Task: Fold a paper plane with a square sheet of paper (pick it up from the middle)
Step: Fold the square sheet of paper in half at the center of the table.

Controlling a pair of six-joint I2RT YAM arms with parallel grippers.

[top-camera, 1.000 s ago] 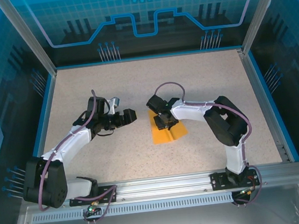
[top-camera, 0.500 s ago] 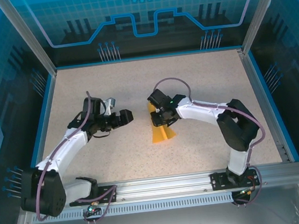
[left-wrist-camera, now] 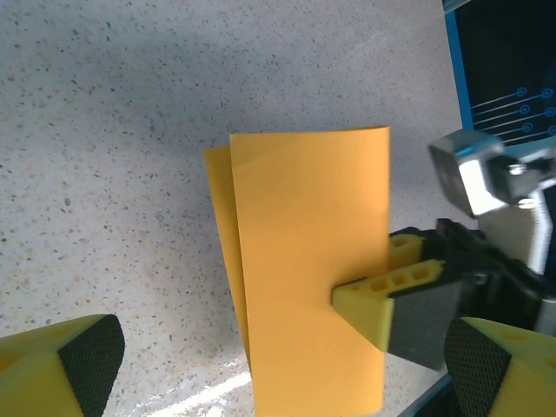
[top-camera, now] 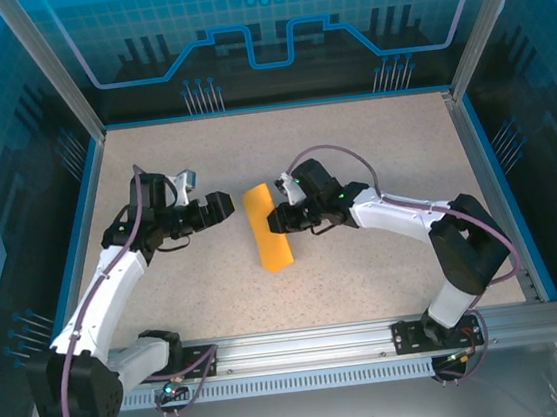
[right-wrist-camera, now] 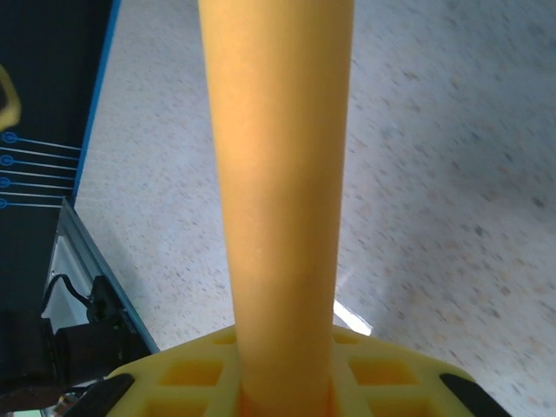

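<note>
The square sheet of paper [top-camera: 269,228] is plain orange and hangs doubled over as a long rectangle, not shaped as a paper plane. My right gripper [top-camera: 287,218] is shut on its right edge and holds it above the table. In the left wrist view the paper [left-wrist-camera: 304,252] shows two layers, with a yellow right fingertip [left-wrist-camera: 369,306] pinching its side. In the right wrist view the paper [right-wrist-camera: 278,174] rises edge-on from my right gripper [right-wrist-camera: 282,395]. My left gripper [top-camera: 220,207] stands open just left of the sheet, apart from it; in its own view my left gripper [left-wrist-camera: 282,369] spans the paper's width.
The speckled table [top-camera: 354,160] is bounded by a blue rim [top-camera: 84,221] and dark walls. An aluminium rail [top-camera: 304,344] with both arm bases runs along the near edge.
The right gripper closed on the paper, lifted it off the table and carried it left toward the left gripper; the sheet now hangs doubled. The left arm drew back slightly left.
</note>
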